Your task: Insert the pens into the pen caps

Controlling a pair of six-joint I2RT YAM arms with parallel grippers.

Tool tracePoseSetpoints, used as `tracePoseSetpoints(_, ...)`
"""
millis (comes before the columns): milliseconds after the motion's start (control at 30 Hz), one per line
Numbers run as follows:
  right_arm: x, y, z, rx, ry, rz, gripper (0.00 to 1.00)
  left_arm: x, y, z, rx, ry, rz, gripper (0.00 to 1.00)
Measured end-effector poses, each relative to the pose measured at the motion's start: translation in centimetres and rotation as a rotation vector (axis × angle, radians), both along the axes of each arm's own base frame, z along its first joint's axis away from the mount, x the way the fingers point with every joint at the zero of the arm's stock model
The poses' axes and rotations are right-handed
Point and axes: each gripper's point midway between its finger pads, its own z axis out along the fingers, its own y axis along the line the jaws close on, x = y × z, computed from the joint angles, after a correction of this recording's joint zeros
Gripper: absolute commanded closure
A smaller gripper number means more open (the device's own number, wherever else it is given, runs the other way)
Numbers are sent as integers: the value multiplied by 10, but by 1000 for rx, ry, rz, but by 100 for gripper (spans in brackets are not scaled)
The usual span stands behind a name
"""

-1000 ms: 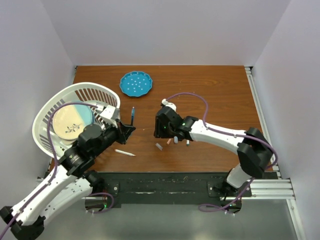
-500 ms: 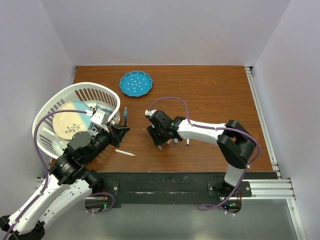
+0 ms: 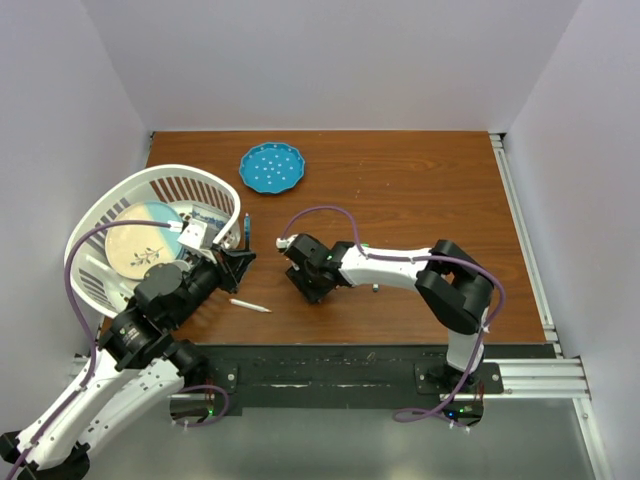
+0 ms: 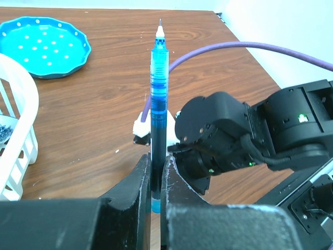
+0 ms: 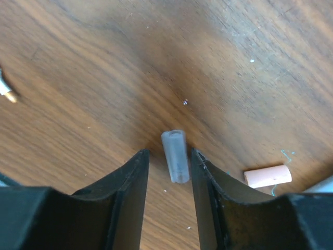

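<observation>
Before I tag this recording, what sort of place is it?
Probably a lab robot test cell: a wooden table boxed in by plain white walls, a metal rail at its near edge, props like a basket and plate.

Pens: the blue translucent pen (image 4: 157,104) stands upright, white tip up, its lower barrel clamped in the left gripper (image 4: 157,164); the white pen (image 3: 250,306) lies flat near the tabletop's near edge, left of centre. Caps: the grey translucent cap (image 5: 176,156) lies on its side, with the pink cap (image 5: 268,176) lying near it.
</observation>
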Motion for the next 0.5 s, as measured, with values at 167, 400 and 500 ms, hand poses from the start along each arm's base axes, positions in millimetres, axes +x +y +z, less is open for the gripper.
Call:
tracePoseSetpoints(167,1,-1,-2,-64,-44,-2,72,1,1,0,2,1,8,100)
tracePoseSetpoints(400,2,-1,-1,-101,-78,-14,94,0,2,-4,11,11,11,100)
tracePoseSetpoints(500,2,-2,-1,-100,-82,-27,98,1,0,-6,18,21,6,100)
